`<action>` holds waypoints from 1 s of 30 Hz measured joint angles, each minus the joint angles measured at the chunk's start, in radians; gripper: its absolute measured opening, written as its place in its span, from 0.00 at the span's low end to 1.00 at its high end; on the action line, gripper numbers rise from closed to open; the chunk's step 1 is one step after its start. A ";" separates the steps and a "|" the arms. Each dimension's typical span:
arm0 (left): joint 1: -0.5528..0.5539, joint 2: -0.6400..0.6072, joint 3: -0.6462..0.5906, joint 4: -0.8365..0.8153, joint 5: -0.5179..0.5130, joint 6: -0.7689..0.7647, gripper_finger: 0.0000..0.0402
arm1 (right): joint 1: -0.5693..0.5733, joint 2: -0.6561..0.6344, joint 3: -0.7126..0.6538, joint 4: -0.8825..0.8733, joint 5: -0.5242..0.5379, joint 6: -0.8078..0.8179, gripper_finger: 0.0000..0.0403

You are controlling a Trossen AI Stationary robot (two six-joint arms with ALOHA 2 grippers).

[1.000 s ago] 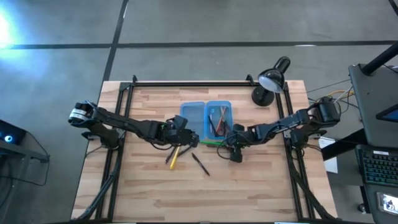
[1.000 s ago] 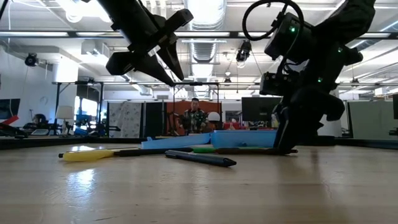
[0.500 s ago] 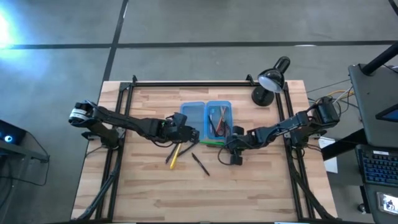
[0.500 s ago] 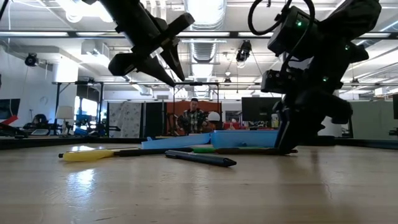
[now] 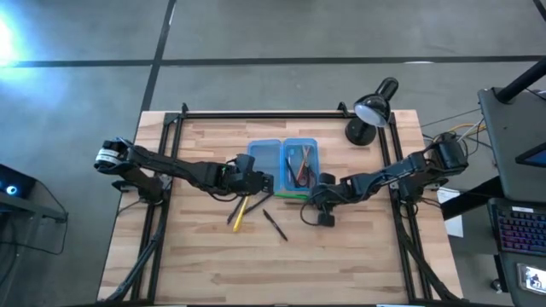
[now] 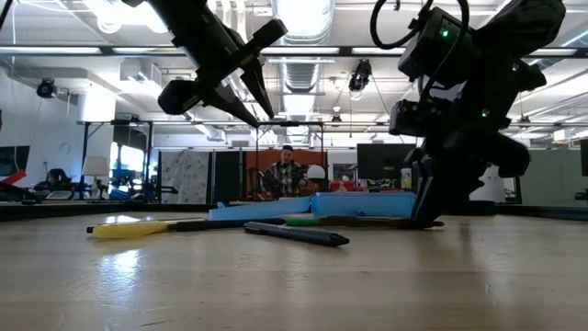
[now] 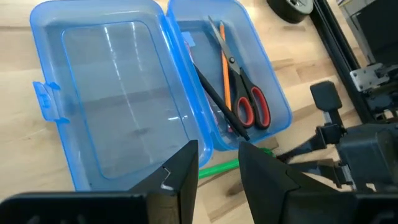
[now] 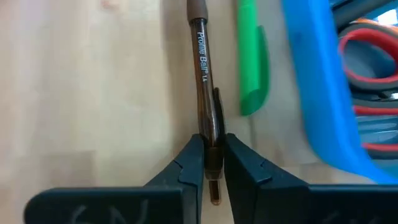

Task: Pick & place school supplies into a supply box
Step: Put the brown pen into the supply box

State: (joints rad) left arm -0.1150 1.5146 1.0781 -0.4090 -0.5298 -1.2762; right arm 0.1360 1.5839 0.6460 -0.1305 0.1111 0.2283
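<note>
Right hand [image 8: 210, 163] closed since earlier, clamped on brown pen [image 8: 204, 81]; green pen [image 8: 251, 59], supply box [image 8: 320, 93] alongside.

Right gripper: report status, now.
Right gripper shut on brown pen, down on the table by the supply box. Left gripper open above the box. Green pen lies alongside.

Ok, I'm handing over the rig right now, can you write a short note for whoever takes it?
Right gripper: shut on the brown translucent ballpoint pen, low on the wooden table beside the box.
Left gripper: open, empty, hanging above the translucent blue plastic supply box.
Done: red-handled scissors, an orange pencil and a black pen lie in the box's right half.
Left: the brown pen, the green pen by the box, plus the yellow pen and three dark pens on the table.
</note>
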 joint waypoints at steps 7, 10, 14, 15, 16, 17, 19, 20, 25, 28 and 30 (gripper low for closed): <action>0.000 0.000 0.006 0.019 -0.011 -0.008 0.25 | 0.002 -0.116 -0.003 0.000 -0.046 0.002 0.08; 0.000 0.000 0.007 0.035 -0.012 -0.008 0.25 | 0.002 -0.189 -0.003 -0.001 -0.050 0.006 0.08; 0.000 0.000 0.007 0.045 -0.013 -0.009 0.25 | 0.001 -0.293 -0.002 0.001 -0.059 0.054 0.08; 0.000 0.000 0.007 0.045 -0.013 -0.012 0.25 | 0.001 -0.310 -0.002 -0.001 -0.058 0.062 0.08; 0.000 0.000 0.007 0.047 -0.013 -0.018 0.25 | 0.000 -0.326 -0.002 -0.003 -0.057 0.078 0.08; 0.000 0.000 0.007 0.051 -0.013 -0.023 0.25 | -0.003 -0.338 -0.002 -0.006 -0.047 0.096 0.08; 0.000 0.000 0.007 0.059 -0.014 -0.033 0.25 | -0.018 -0.361 -0.002 -0.013 -0.011 0.136 0.08; 0.000 0.000 0.007 0.063 -0.014 -0.036 0.25 | -0.028 -0.365 -0.001 -0.019 0.013 0.159 0.08; 0.000 0.000 0.008 0.101 -0.015 -0.042 0.25 | -0.104 -0.371 -0.006 -0.057 0.054 0.250 0.08; -0.002 0.000 0.008 0.122 -0.014 -0.042 0.25 | -0.142 -0.371 -0.019 -0.081 0.073 0.300 0.08; -0.002 0.000 0.008 0.123 -0.014 -0.042 0.25 | -0.160 -0.371 -0.026 -0.080 0.096 0.337 0.08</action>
State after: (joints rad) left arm -0.1165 1.5146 1.0859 -0.2864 -0.5442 -1.3186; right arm -0.0241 1.2129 0.6203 -0.2103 0.2071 0.5649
